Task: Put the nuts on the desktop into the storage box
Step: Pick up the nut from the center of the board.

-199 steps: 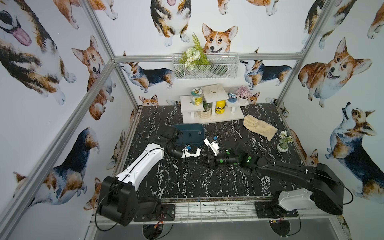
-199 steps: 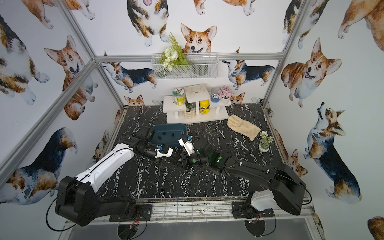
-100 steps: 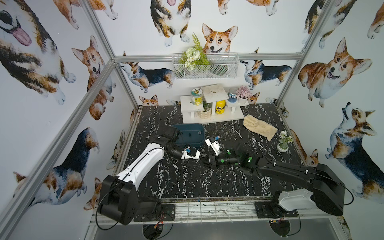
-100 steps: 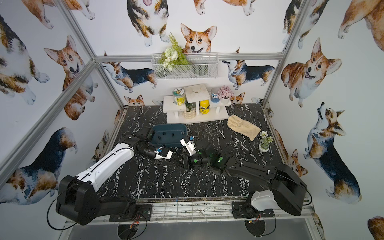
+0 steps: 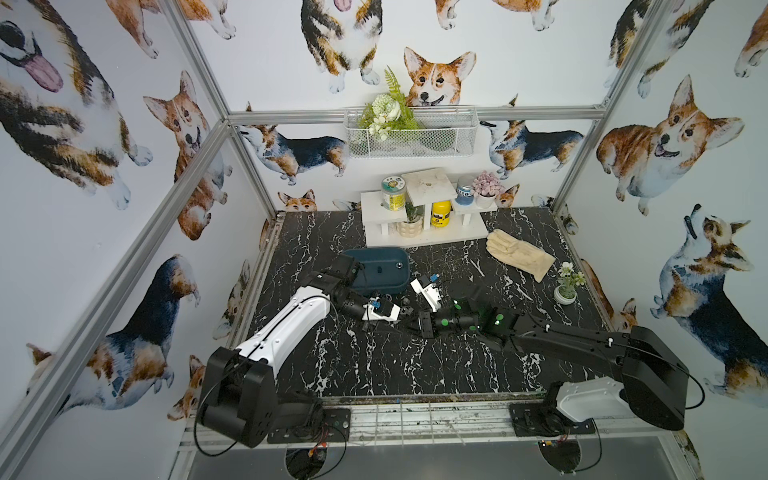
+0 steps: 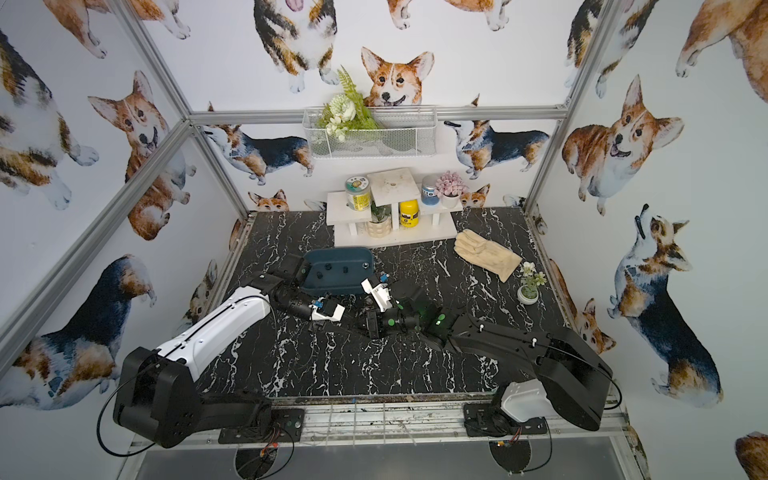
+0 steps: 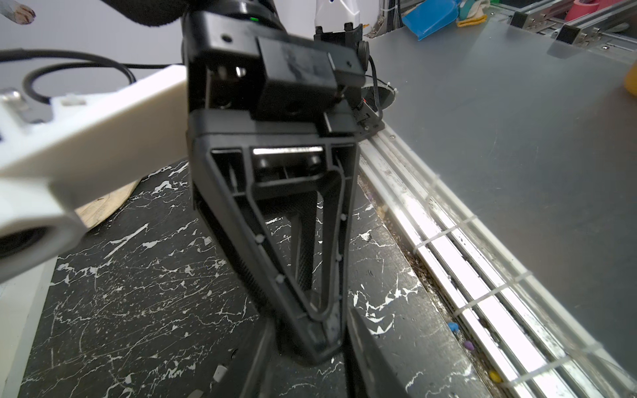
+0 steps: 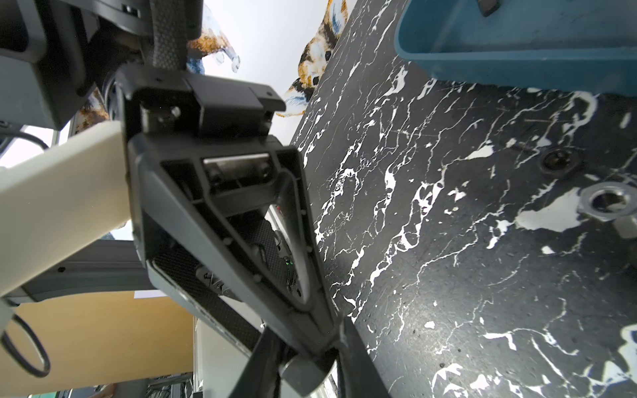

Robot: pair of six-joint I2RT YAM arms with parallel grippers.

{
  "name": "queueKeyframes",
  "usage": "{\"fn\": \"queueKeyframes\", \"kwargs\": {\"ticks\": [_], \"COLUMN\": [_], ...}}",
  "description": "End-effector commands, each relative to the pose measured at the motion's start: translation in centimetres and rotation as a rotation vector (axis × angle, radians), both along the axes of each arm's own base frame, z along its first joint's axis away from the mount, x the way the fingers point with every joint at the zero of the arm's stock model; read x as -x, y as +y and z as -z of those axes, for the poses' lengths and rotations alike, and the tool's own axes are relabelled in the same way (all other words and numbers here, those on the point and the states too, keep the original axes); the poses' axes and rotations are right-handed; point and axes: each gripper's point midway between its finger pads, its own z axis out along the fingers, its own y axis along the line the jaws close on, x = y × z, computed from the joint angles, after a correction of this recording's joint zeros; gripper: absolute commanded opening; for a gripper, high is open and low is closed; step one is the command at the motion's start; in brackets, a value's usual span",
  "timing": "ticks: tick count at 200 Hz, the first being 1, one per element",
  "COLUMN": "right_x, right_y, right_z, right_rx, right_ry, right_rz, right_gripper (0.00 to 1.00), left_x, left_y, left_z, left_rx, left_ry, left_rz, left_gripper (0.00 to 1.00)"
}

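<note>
My left gripper [image 7: 310, 320] is almost still near the right gripper [image 8: 308, 327]. Their fingertips are close together low over the tabletop [image 5: 374, 365], and I cannot tell whether either pinches anything. Several nuts [image 6: 328, 266] lie in the tray [image 5: 388, 284]. A silver nut [image 8: 606, 201] sits on the tabletop nearby.

Corgi-print walls [image 5: 519, 62] (three sides), aluminium frame [image 5: 291, 117], white wire basket [image 5: 436, 141]
</note>
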Motion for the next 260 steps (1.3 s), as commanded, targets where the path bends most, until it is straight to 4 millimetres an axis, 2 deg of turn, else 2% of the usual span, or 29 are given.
{"fn": "queueKeyframes", "kwargs": {"ticks": [1, 67, 110, 133, 174, 204, 246, 260], "right_x": [-0.2, -0.4, -0.4, -0.3, -0.4, -0.4, -0.5, -0.6], "right_y": [1.2, 1.0, 1.2, 1.3, 1.3, 1.4, 1.3, 1.3], "right_z": [-4.1, -4.2, -4.1, -4.4, -4.4, -4.9, -5.0, -4.9], "right_rx": [-0.147, -0.156, -0.163, -0.175, -0.176, -0.198, -0.202, -0.199], "right_ry": [-0.106, -0.087, -0.076, -0.073, -0.069, -0.059, -0.063, -0.06], "right_rz": [-0.042, -0.03, -0.038, -0.045, -0.041, -0.041, -0.036, -0.027], "right_gripper": [0.08, 0.05, 0.05, 0.05, 0.05, 0.05, 0.1, 0.2], "left_x": [0.4, 1.7, 1.5, 1.3, 0.9, 0.9, 0.9, 0.7], "left_y": [0.0, 0.5, 0.5, 0.4, 0.2, 0.2, 0.1, 0.1], "left_z": [0.3, 1.1, 1.4, 1.8, 1.2, 1.3, 0.8, 0.8], "left_rx": [-0.003, -0.008, -0.008, -0.013, 0.007, 0.004, 0.019, 0.016], "left_ry": [0.03, -0.029, -0.042, -0.064, -0.058, -0.063, -0.053, -0.049], "left_rz": [0.005, 0.062, 0.059, 0.059, 0.049, 0.051, 0.052, 0.043], "left_gripper": [0.37, 0.44, 0.45, 0.41, 0.34, 0.15, 0.14, 0.14]}}
